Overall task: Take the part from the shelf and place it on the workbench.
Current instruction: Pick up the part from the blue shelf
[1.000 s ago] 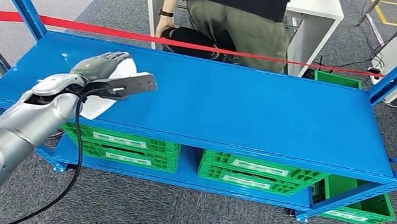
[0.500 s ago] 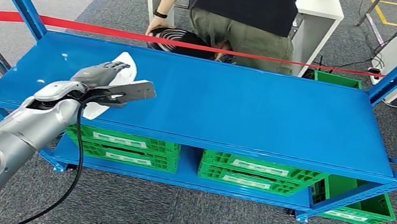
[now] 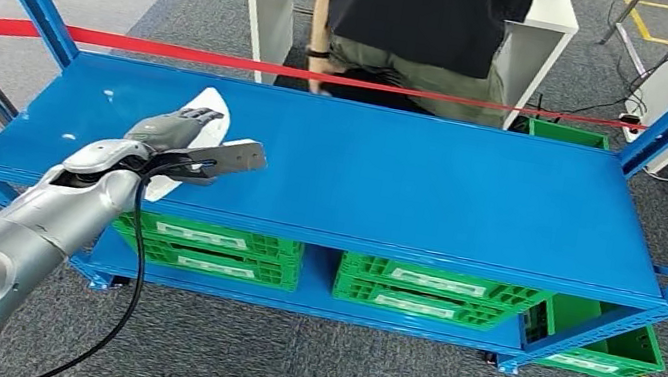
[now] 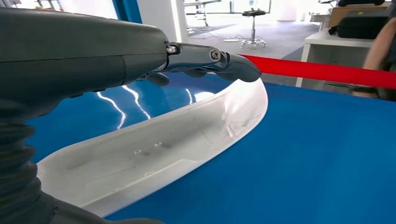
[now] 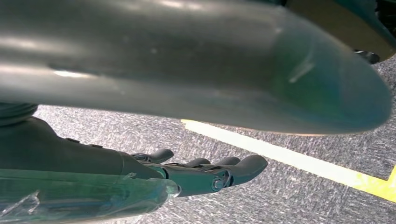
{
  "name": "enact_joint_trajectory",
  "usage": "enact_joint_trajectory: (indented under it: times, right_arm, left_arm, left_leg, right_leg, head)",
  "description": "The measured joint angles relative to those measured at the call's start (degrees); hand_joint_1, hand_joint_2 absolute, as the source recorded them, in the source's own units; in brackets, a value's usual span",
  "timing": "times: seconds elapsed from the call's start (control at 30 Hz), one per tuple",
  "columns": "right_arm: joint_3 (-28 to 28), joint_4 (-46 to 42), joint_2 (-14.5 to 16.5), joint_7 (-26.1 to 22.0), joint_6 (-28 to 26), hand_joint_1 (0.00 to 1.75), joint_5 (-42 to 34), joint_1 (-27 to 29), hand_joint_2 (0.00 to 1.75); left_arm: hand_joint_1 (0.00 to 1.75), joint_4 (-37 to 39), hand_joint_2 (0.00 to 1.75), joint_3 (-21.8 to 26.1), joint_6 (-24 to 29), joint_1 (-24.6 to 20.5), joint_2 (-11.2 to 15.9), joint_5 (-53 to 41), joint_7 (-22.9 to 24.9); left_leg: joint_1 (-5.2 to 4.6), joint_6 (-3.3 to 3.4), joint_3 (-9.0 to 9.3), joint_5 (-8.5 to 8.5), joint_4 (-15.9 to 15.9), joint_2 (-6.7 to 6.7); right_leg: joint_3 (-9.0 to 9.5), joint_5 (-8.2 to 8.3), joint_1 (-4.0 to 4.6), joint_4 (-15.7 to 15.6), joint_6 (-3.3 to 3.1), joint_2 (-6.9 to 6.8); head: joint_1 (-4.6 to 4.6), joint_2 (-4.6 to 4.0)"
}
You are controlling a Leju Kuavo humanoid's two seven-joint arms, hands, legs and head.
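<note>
Left hand: the hand (image 3: 175, 130) lies over the white curved part (image 3: 212, 107) on the blue shelf (image 3: 412, 181), fingers (image 4: 224, 65) on its rim; whether it grips, I cannot tell
Right hand: the hand (image 5: 205, 175) hangs over grey floor, fingers near straight, holding nothing
Labels: white tags on green crates (image 3: 415, 290), writing too small to read
Behind: person (image 3: 419, 10) past red tape (image 3: 377, 84)

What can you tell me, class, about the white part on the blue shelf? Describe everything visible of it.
The white part is a long, curved, shallow shell, like moulded plastic, matt with faint scuffs and a raised edge. It lies on the glossy blue shelf near its left end. The left hand reaches over it, with dark fingers at its far rim. Whether the hand grips it cannot be told.
</note>
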Motion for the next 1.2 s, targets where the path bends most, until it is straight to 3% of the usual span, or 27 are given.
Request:
enact_joint_trajectory:
  times: [0.67,1.2]
  right_arm:
    - [-0.3,0.0,0.0,0.1,0.0,0.00,0.4,0.0,0.00]
    - [-1.8,0.0,0.1,0.0,-0.2,0.00,0.5,-0.1,0.00]
  left_arm:
    - [0.00,0.9,1.75,0.0,-2.5,0.0,0.0,-0.4,0.8]
    - [0.00,6.4,1.75,1.3,-1.9,1.0,1.2,-1.6,2.9]
  left_leg:
    - [0.00,0.00,0.00,0.00,0.0,0.00]
    - [-0.01,0.00,0.00,0.00,0.0,-0.01]
  right_leg:
    - [0.01,0.00,0.00,0.0,0.00,0.00]
    - [0.02,0.00,0.00,0.0,0.00,-0.02]
  head:
    - [0.01,0.00]
    - [0.01,0.00]
